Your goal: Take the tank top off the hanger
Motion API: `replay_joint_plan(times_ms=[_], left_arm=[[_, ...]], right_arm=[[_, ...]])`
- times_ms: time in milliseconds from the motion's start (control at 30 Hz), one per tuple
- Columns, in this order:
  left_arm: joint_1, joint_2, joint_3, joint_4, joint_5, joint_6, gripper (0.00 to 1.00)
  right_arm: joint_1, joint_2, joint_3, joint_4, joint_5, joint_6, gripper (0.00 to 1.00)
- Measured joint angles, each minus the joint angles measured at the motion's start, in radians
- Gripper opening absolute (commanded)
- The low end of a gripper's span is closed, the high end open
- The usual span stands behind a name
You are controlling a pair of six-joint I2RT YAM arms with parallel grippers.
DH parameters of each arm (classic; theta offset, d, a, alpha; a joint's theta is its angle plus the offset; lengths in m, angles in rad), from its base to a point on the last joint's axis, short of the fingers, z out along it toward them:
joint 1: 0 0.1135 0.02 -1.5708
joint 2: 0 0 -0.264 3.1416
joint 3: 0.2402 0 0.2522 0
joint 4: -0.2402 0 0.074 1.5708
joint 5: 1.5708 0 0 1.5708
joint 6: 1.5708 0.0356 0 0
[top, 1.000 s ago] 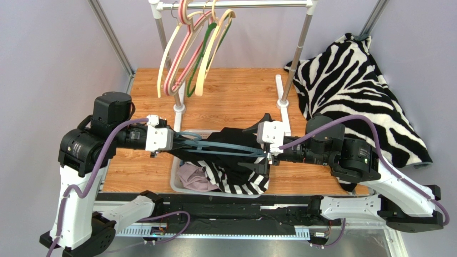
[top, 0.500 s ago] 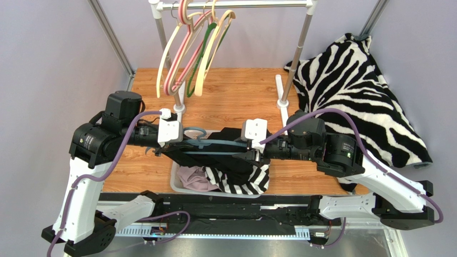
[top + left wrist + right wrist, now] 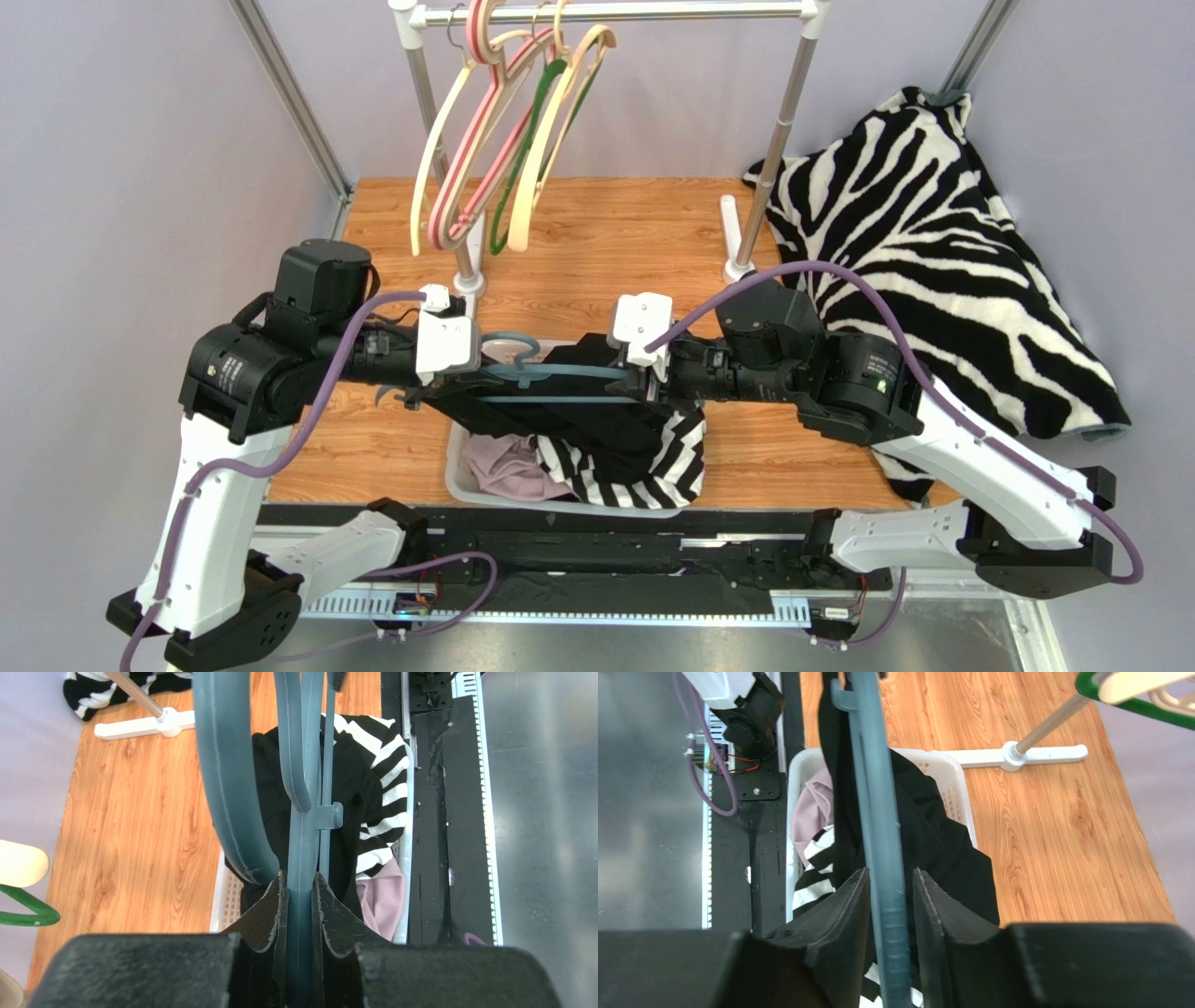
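Two robot arms reach in from the near edge and meet over a white basket (image 3: 456, 469). In the basket lie a pink cloth (image 3: 505, 469) and a black-and-white striped cloth (image 3: 659, 462). Just above the basket, a blue-grey hanger (image 3: 561, 371) lies sideways between the arms. The black tank top (image 3: 561, 413) is on this hanger, and its cloth sags down into the basket. The left gripper (image 3: 300, 882) pinches the hanger tight, close to the hook. The right gripper (image 3: 889, 878) has one finger on each side of the hanger's other end, with black cloth right beside them. Its fingers sit very close to the plastic, but it is hard to tell if they squeeze it. Behind the basket is the wooden table (image 3: 617, 238). Farther back stands a clothes rack (image 3: 631, 11) with pale, pink and green hangers (image 3: 491, 126) on its rail. Far to the right lies a zebra blanket (image 3: 926, 238).
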Motion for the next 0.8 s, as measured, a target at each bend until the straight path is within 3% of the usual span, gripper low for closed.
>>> replay_joint_plan(times_ms=[200, 433, 467, 567, 633, 667, 733, 800], left_arm=[[-0.002, -0.003, 0.0, 0.018, -0.003, 0.003, 0.0], [-0.008, -0.001, 0.0, 0.009, -0.006, 0.005, 0.0], [-0.008, -0.001, 0.0, 0.006, -0.006, 0.005, 0.03], [-0.008, -0.001, 0.002, 0.0, -0.009, -0.003, 0.25], [-0.008, -0.002, 0.004, 0.0, -0.013, -0.008, 0.3], [-0.008, -0.003, 0.008, 0.0, -0.015, -0.014, 0.41], [-0.008, -0.012, 0.012, 0.005, -0.024, -0.029, 0.45], [-0.008, -0.026, 0.013, 0.005, -0.032, -0.047, 0.58]], right_arm=[[-0.038, -0.026, -0.009, -0.018, -0.042, 0.01, 0.0], [-0.048, -0.038, -0.041, -0.008, -0.079, 0.022, 0.0], [-0.05, -0.039, -0.046, -0.003, -0.085, 0.027, 0.0], [-0.052, -0.04, -0.053, 0.008, -0.092, 0.038, 0.0], [-0.053, -0.046, -0.07, 0.029, -0.095, 0.053, 0.0], [-0.053, -0.05, -0.08, 0.037, -0.094, 0.063, 0.0], [-0.055, -0.059, -0.108, 0.053, -0.086, 0.081, 0.0], [-0.058, -0.07, -0.14, 0.074, -0.08, 0.101, 0.0]])
